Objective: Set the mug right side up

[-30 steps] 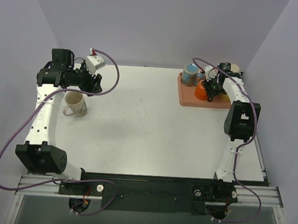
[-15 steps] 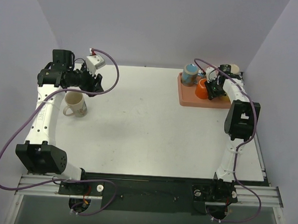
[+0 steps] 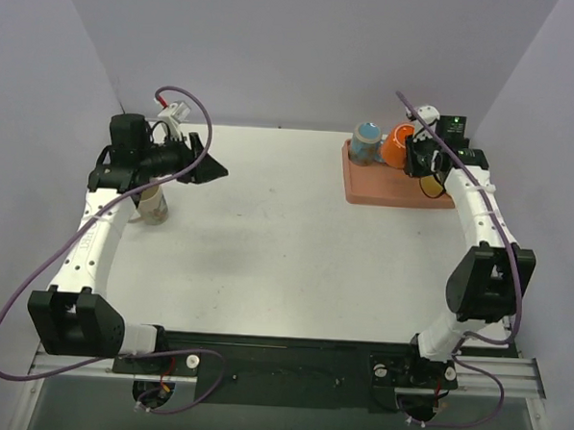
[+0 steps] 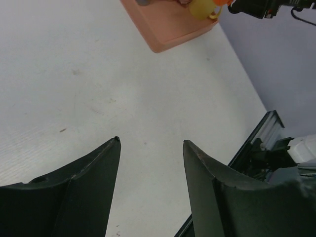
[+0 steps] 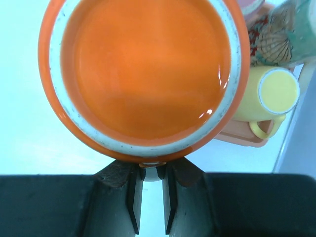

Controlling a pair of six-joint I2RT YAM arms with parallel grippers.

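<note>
The orange mug hangs above the back of the salmon tray, lifted clear of it. My right gripper is shut on the mug's handle. In the right wrist view the mug fills the frame, a round orange face with a pale speckled ring turned toward the camera. The right gripper pinches the small handle just below that ring. My left gripper is open and empty above the left part of the table. In the left wrist view it has only bare table between its fingers.
A yellow mug lies on the tray's right side and a blue-green patterned mug stands at its back left. A beige mug stands on the table at the left, partly under my left arm. The right wall is close behind the tray.
My right gripper closed on the orange mug's handle and raised the mug off the tray toward the back. My left arm swung right, further over the beige mug.
</note>
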